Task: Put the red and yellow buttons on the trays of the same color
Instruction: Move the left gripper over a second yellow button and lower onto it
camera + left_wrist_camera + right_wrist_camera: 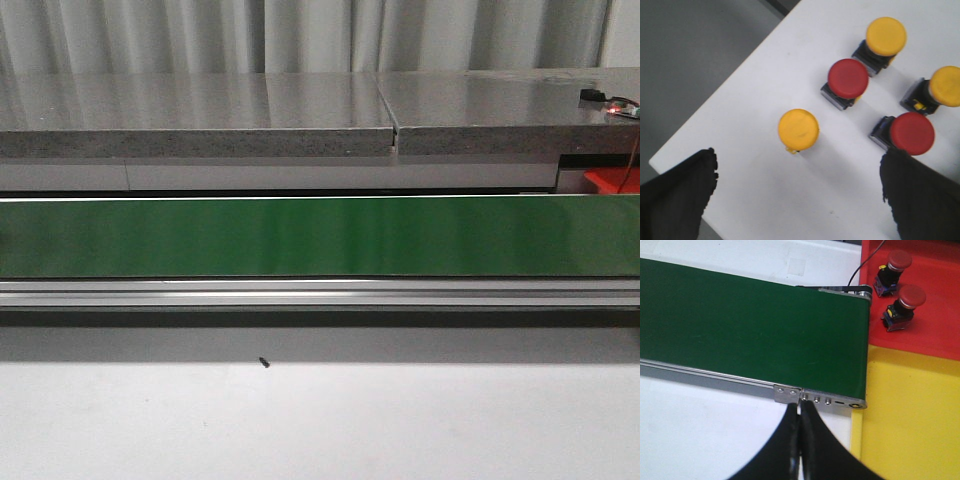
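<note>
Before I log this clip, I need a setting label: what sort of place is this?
Probably a lab mock-up of a factory sorting line: a green conveyor belt crosses a white table, red and yellow trays sit at its end, and industrial push buttons wait for sorting.

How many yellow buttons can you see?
3, all in the left wrist view on the white table: one nearest the table edge, one beyond a red one, one at the picture edge. More may sit out of view.
</note>
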`<state>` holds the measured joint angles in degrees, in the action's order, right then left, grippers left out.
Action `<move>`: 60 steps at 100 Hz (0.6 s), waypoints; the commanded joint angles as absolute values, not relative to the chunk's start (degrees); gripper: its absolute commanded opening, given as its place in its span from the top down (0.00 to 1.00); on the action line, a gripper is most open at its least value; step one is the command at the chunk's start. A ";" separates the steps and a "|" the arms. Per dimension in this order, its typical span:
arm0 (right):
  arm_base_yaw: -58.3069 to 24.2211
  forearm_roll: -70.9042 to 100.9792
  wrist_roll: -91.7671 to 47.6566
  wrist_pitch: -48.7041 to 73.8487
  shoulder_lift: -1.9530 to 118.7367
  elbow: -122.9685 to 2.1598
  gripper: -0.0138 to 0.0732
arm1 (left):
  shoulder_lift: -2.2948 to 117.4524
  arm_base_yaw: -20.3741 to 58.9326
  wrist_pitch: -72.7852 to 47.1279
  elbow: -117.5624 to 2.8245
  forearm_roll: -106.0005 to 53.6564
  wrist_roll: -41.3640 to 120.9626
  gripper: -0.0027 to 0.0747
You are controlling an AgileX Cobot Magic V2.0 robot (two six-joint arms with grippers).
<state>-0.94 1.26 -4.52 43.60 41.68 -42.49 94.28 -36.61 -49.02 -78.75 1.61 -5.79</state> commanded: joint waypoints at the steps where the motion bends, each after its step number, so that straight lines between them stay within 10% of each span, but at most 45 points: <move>1: -0.55 0.73 -4.43 40.01 41.32 -44.03 0.92 | 92.10 -36.93 -46.52 -80.60 1.34 -6.31 0.14; 60: -0.55 0.73 -4.43 40.01 41.32 -44.03 0.92 | 101.35 -36.81 -43.83 -80.60 0.52 -6.31 0.14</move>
